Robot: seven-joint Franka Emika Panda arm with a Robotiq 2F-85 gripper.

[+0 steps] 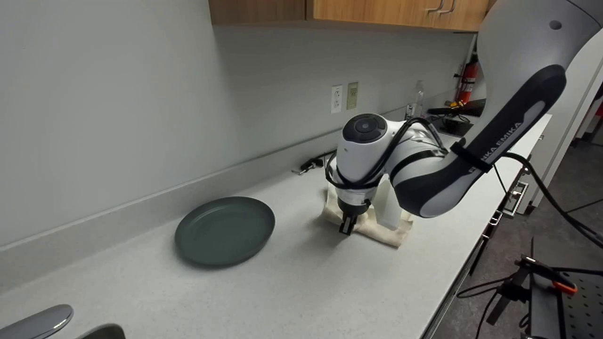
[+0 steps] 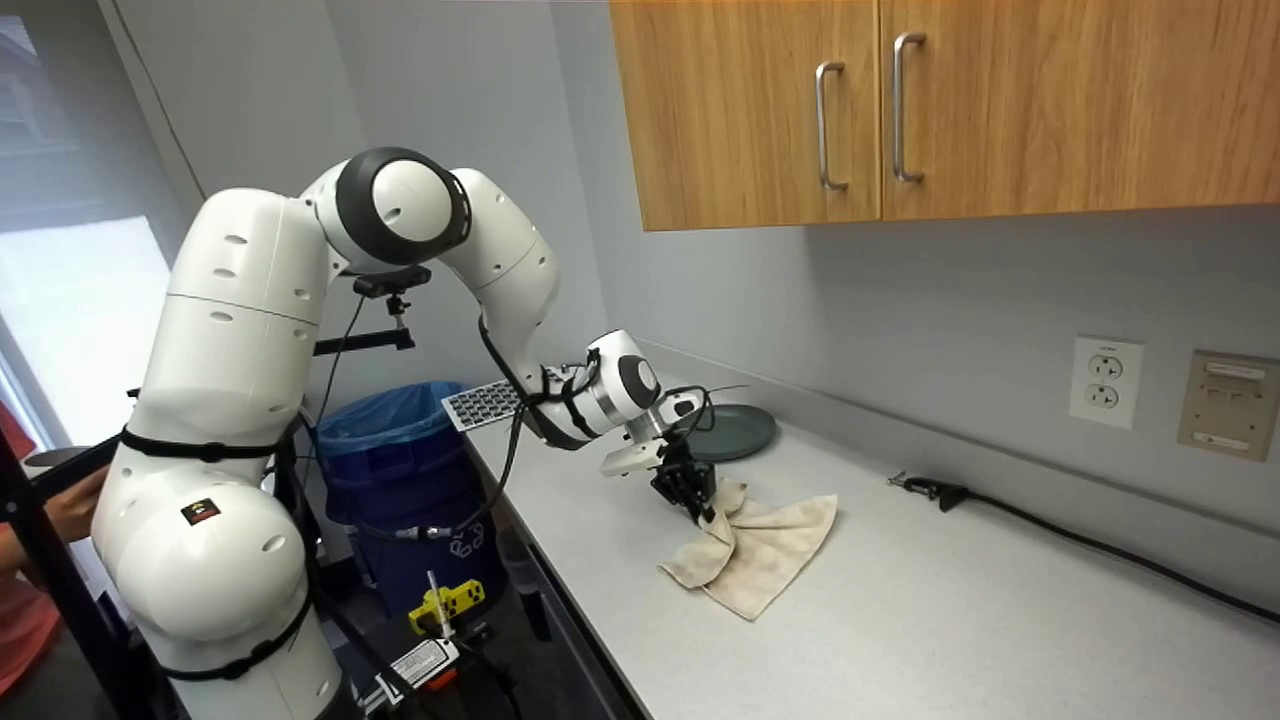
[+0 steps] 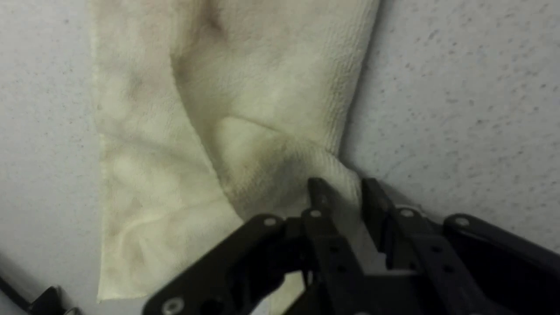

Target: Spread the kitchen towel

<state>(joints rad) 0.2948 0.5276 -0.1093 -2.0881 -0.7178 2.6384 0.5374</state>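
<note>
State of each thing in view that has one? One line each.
Kitchen towel: on the counter, creased, partly folded over itself, not spread flat.
Gripper: jaws slightly parted, towel cloth between them; gripping or not, can't tell.
Dark green plate: flat on the counter, right side up, apart from the towel.
Cabinet doors: closed.
Trash bin: lined with a blue bag.
Clear bottle: upright; contents unclear.
Fire extinguisher: upright.
</note>
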